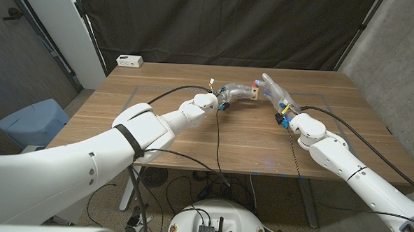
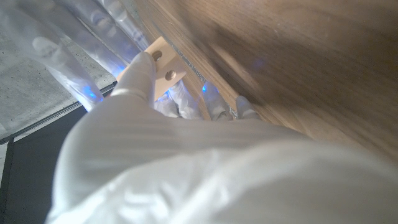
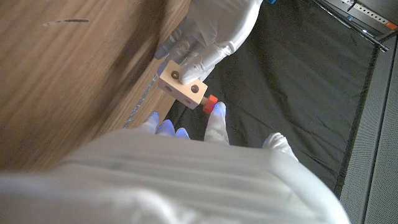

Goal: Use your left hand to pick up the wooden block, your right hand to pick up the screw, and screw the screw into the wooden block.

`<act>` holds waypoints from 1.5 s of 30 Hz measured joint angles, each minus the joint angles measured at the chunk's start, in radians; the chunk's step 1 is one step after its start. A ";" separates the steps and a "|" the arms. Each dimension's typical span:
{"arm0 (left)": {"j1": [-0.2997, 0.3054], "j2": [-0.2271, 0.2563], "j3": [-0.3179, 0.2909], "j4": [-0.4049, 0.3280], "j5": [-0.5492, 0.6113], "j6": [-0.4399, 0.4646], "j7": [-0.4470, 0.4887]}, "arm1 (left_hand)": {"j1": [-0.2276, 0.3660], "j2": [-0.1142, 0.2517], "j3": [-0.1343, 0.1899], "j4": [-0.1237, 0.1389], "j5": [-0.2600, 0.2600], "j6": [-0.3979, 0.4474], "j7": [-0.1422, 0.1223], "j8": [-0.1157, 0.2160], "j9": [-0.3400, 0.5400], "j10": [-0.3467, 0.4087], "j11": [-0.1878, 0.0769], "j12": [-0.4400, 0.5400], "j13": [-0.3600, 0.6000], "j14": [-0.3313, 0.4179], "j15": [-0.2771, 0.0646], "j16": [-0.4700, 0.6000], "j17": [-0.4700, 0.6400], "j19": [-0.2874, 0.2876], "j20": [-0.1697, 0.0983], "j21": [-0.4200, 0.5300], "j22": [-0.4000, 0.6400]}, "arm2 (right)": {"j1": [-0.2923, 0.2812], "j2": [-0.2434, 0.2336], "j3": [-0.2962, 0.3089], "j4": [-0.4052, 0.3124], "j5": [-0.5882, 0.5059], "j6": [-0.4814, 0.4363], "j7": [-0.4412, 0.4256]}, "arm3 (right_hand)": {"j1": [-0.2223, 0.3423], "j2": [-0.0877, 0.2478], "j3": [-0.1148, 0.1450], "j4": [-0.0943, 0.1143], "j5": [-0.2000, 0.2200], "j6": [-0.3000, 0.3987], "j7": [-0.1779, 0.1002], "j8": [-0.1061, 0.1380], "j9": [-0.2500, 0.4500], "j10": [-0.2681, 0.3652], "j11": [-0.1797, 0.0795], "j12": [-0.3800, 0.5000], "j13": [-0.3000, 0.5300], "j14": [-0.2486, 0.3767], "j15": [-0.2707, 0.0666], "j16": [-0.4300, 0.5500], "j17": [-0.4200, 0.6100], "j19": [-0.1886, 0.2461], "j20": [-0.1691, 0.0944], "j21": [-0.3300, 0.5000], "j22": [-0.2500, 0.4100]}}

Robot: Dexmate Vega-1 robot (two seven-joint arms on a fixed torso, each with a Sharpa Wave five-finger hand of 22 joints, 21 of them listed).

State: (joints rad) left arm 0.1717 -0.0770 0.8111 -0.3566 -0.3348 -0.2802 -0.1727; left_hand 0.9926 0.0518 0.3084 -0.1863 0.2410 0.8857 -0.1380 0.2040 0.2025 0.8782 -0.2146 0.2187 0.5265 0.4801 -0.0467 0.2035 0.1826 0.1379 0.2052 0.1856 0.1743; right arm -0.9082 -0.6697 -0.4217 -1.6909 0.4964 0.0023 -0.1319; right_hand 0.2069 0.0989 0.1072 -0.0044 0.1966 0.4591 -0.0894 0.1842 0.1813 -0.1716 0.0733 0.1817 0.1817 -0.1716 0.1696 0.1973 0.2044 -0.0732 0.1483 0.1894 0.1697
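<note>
My left hand grips the wooden block above the table; my right hand is open beside the red-headed screw at the block's end.

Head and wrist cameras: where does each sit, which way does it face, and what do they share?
Head view: fixed on the head, looking down at the table; both arms, left hand and right hand meeting at the wooden block.
Left wrist view: along the left hand's back toward the block.
Right wrist view: along the right hand's back; left hand holds the block, the screw at its face.
Shared: all three show the block.
</note>
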 measured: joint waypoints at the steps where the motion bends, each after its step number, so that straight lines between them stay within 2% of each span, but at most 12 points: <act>1: -0.001 0.000 0.000 0.000 -0.001 0.002 0.001 | 0.000 0.000 0.000 0.000 0.000 0.000 0.000 0.000 0.000 0.000 0.000 0.000 0.000 0.000 0.000 0.000 -0.001 0.000 0.000 0.000 0.000 | -0.001 0.000 0.000 -0.001 0.000 -0.001 0.000 | 0.000 0.000 0.000 0.000 0.000 0.000 0.000 0.000 0.000 0.000 0.000 0.000 0.000 0.000 0.000 0.000 0.000 0.000 0.000 0.000 0.000; 28: -0.012 -0.002 0.018 -0.008 -0.005 0.044 0.013 | 0.000 0.000 0.000 0.000 -0.003 0.003 -0.002 -0.001 -0.001 -0.001 0.000 -0.003 -0.001 0.000 0.000 0.000 -0.001 0.000 0.000 0.000 0.001 | -0.010 -0.001 0.022 0.000 -0.006 0.016 -0.027 | -0.007 0.007 0.000 0.000 0.008 0.005 -0.005 0.000 0.000 0.000 0.000 0.007 0.000 0.000 0.000 0.000 0.000 0.000 0.000 0.000 0.000; 42: -0.013 -0.003 0.016 -0.002 -0.001 0.004 -0.001 | -0.001 -0.001 0.000 0.000 0.000 0.003 -0.002 0.000 0.000 -0.003 -0.001 0.000 0.000 0.000 0.000 0.000 0.002 0.000 0.000 0.000 0.001 | -0.010 0.008 0.041 0.040 0.008 0.032 -0.036 | -0.007 0.007 0.000 0.000 0.008 -0.015 -0.007 0.000 -0.005 0.000 0.000 0.007 0.000 0.000 0.000 0.000 0.000 0.000 0.000 0.000 0.000; 45: -0.012 -0.003 0.015 -0.002 0.000 -0.004 -0.005 | -0.001 -0.001 0.000 0.000 0.000 0.003 -0.002 0.000 0.000 -0.003 0.000 0.000 0.000 0.000 0.000 0.000 0.002 0.000 0.000 0.000 0.001 | -0.008 0.012 0.041 0.049 0.012 0.036 -0.035 | -0.007 0.006 0.000 0.000 0.008 -0.027 -0.009 -0.007 -0.005 0.000 0.000 0.007 0.000 0.000 0.000 0.000 0.000 0.000 0.000 0.000 0.000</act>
State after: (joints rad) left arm 0.1595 -0.0803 0.8263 -0.3587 -0.3351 -0.2837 -0.1774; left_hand 0.9914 0.0507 0.3084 -0.1863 0.2411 0.8886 -0.1399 0.2040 0.2026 0.8751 -0.2151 0.2189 0.5262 0.4801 -0.0467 0.2034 0.1841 0.1378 0.2051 0.1856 0.1751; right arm -0.9159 -0.6580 -0.3803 -1.6416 0.5082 0.0381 -0.1671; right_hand 0.1995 0.1048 0.1073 -0.0045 0.2042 0.4317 -0.0983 0.1771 0.1766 -0.1716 0.0733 0.1888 0.1817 -0.1716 0.1696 0.1972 0.2046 -0.0732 0.1483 0.1894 0.1697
